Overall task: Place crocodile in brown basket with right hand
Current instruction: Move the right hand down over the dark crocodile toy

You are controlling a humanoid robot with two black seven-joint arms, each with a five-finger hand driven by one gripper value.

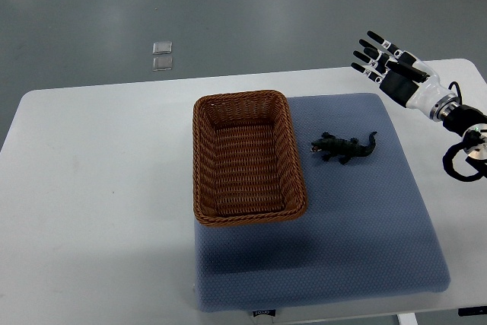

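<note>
Black toy crocodile (342, 147) lying on a blue-grey padded mat (365, 226) atop the white tabletop (91, 188), just right of the brown woven rectangular basket (200, 180). Well apart, over the mat's far right corner: black-and-white robotic right hand (386, 65), fingers spread, holding nothing.

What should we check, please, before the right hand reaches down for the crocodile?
1. Right hand free to grasp: fingers spread, holding nothing. Ok.
2. Crocodile reachable: lies in the open on the blue mat, nothing on top of it. Ok.
3. Way from hand to crocodile: no other thing lies between them. Ok.
4. Room for fingers: the crocodile lies apart from the brown basket, beside its right wall. Ok.
5. Basket ready: upright, open, with nothing inside. Ok.
6. Left arm out of the way: not in view. Cannot tell.
</note>
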